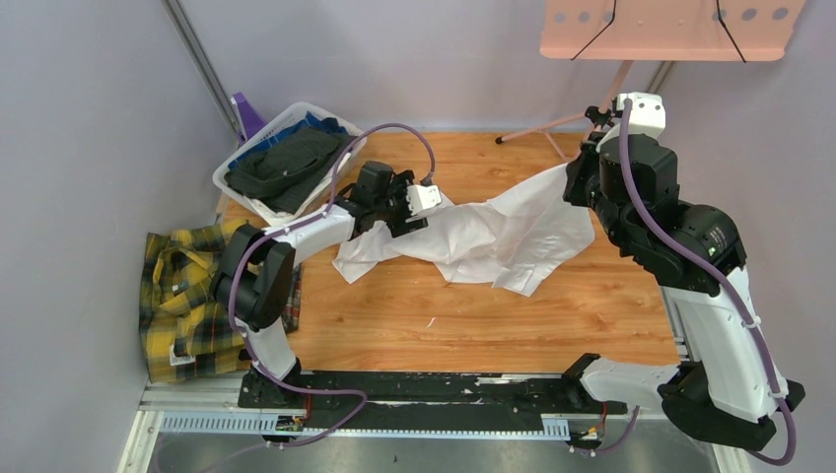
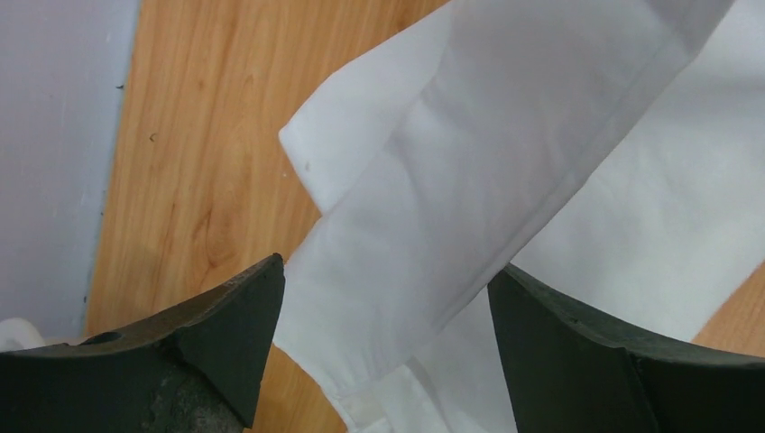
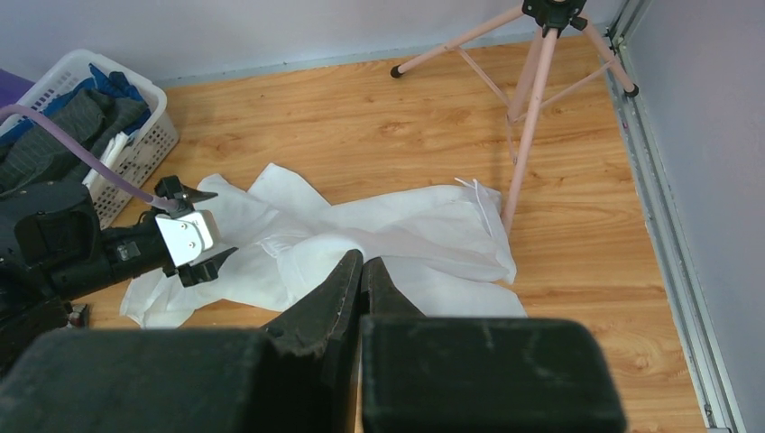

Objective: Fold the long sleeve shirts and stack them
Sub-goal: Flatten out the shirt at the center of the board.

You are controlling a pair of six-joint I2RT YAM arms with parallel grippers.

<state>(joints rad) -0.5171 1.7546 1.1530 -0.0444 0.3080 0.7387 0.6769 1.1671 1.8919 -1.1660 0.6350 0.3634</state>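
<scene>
Nearest, the plaid shirt [image 1: 187,296] is shown crumpled at the left edge of the counter [image 1: 473,315], closer to the arm bases than the basket [image 3: 149,144] and slightly to its left. Part of it is draped over that edge.

The white shirt [image 1: 493,236] is laid out rumpled and unfolded on the counter, to the right of the basket and a little nearer than it. The two shirts are well apart and neither is folded.

The left gripper [image 3: 213,227] is held over the end of the white shirt closest to the basket. In its wrist view the fingers [image 2: 225,334] are spread wide. A band of white cloth with a stitched hem runs between them, and no contact with either finger can be made out.

The right gripper [image 3: 362,271] is placed at the end of the white shirt farthest from the basket. Its fingers are pressed together. In the top view a corner of the shirt is drawn up in a peak to them, so the cloth is taken to be pinched there.

The basket, at the far left of the counter, is filled with dark clothes [image 1: 286,163]. Far to its right, beyond the white shirt, a pink tripod [image 3: 532,99] is set on the counter, and a pink board [image 1: 670,25] is carried above it.
</scene>
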